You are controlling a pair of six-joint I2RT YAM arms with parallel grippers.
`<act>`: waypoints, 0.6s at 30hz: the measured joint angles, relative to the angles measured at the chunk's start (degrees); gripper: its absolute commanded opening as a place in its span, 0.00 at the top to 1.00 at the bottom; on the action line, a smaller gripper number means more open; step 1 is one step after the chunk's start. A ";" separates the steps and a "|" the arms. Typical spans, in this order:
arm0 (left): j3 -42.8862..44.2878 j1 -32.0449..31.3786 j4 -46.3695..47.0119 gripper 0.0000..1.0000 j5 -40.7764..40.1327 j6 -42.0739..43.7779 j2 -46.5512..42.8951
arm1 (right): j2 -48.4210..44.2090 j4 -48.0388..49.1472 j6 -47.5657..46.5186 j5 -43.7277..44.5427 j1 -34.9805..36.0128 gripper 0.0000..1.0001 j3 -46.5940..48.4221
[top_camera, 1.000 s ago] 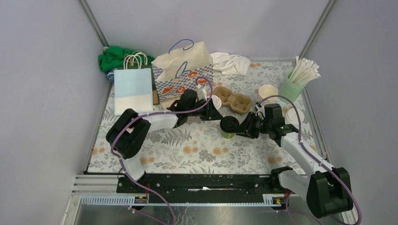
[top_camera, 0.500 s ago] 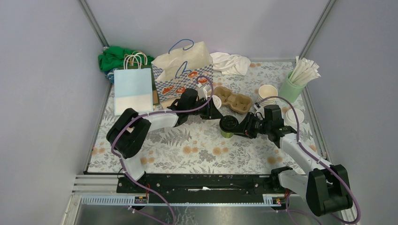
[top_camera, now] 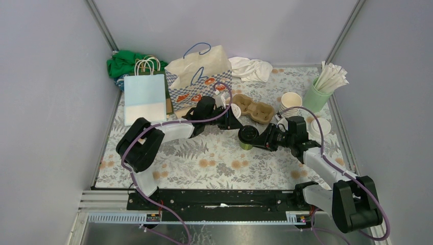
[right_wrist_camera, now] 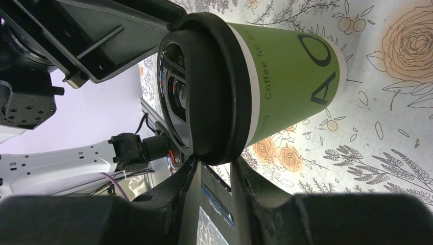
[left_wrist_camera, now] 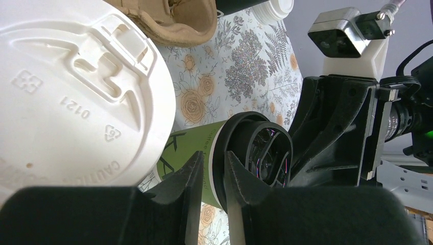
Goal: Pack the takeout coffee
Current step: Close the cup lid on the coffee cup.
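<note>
A green paper cup [top_camera: 247,145] with dark lettering and a black lid [top_camera: 248,135] stands mid-table. In the right wrist view the cup [right_wrist_camera: 296,81] fills the upper middle of the frame. My right gripper [right_wrist_camera: 214,166] is shut on the lower rim of that lid [right_wrist_camera: 217,92]; from above, the gripper [top_camera: 261,141] is at the cup's right side. My left gripper [top_camera: 236,124] reaches the lid's far-left edge. Its jaws [left_wrist_camera: 212,163] stand a narrow gap apart at the cup's rim [left_wrist_camera: 194,148], and a grip does not show. A white-lidded cup [left_wrist_camera: 76,97] sits just left of it.
A brown cardboard cup carrier [top_camera: 254,108] lies behind the green cup. Stacked cream cups [top_camera: 291,100], loose white lids [top_camera: 320,125] and a mint tumbler of straws [top_camera: 318,94] stand at the right. Paper bags [top_camera: 199,76] and a white cloth [top_camera: 251,68] line the back.
My right arm has edged very slightly left, and the green cup has shifted slightly left with it. The left arm has hardly moved.
</note>
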 measured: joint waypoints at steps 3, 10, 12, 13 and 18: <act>0.00 0.00 0.17 0.75 -0.09 0.00 0.09 | 0.42 1.29 0.57 -0.76 -0.20 0.69 -0.46; 0.00 -0.07 0.46 0.76 -0.24 0.00 0.20 | 0.76 2.97 1.68 -1.27 -0.37 0.71 -1.20; 0.00 -0.09 0.52 0.76 -0.33 0.00 0.20 | 1.03 3.67 2.21 -1.51 -0.39 0.71 -1.55; 0.00 -0.11 0.57 0.76 -0.46 0.00 0.20 | 1.20 4.07 2.45 -1.68 -0.39 0.71 -1.75; 0.00 -0.13 0.70 0.76 -0.76 0.04 0.20 | 1.92 6.03 3.69 -2.49 -0.66 0.71 -2.60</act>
